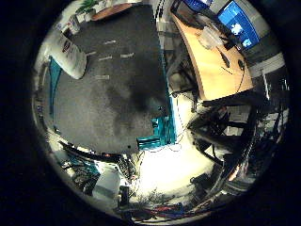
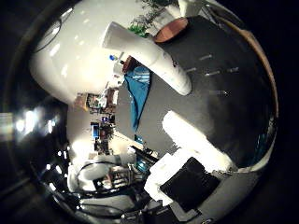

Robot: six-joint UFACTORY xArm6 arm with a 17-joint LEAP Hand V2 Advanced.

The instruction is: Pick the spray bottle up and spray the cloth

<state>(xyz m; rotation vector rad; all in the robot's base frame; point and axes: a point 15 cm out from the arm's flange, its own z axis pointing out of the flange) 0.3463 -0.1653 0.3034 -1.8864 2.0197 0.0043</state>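
Hovering high over dark grey table (image 1: 113,94), hand (image 2: 187,154) holds nothing, white fingers (image 2: 154,56) straight and spread. Teal cloth (image 2: 138,91) lies at table's edge. Spray bottle: on the table beside the cloth. Wooden desk (image 1: 211,66) stands beside table.

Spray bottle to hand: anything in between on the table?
Nothing. In the thumb side view, only bare dark table separates the spray bottle from the hand. The teal cloth lies beside the bottle, off that stretch.
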